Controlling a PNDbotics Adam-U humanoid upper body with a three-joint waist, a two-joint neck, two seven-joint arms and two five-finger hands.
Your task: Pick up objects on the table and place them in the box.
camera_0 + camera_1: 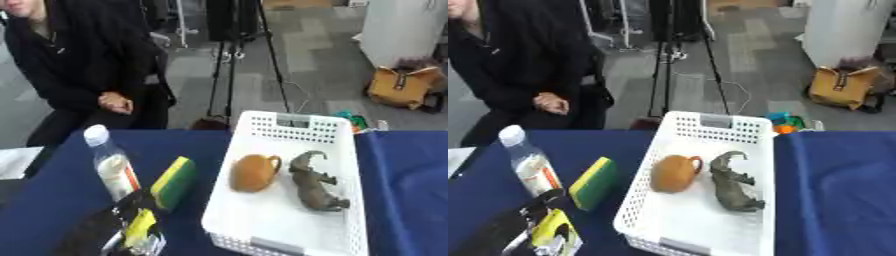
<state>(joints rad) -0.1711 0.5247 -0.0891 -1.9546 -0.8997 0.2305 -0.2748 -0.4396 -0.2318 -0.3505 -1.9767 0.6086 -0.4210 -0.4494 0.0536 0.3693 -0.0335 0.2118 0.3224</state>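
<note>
right now the left hand [131, 225] is sitting low by the near left corner, next to the sponge [173, 182] and bottle [112, 164] on the blue table [52, 200]; i cannot tell its finger state. an orange cup [254, 172] and grey elephant [315, 182] are lying inside the white box [289, 125].

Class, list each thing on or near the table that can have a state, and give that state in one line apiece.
White box: on the table, partly filled.
Orange cup: lying on its side in the box.
Grey toy animal: lying in the box, beside the cup.
Bottle: upright, capped, outside the box.
Sponge: on the table, outside the box.
Left hand: at lower left; what it holds is unclear.
</note>
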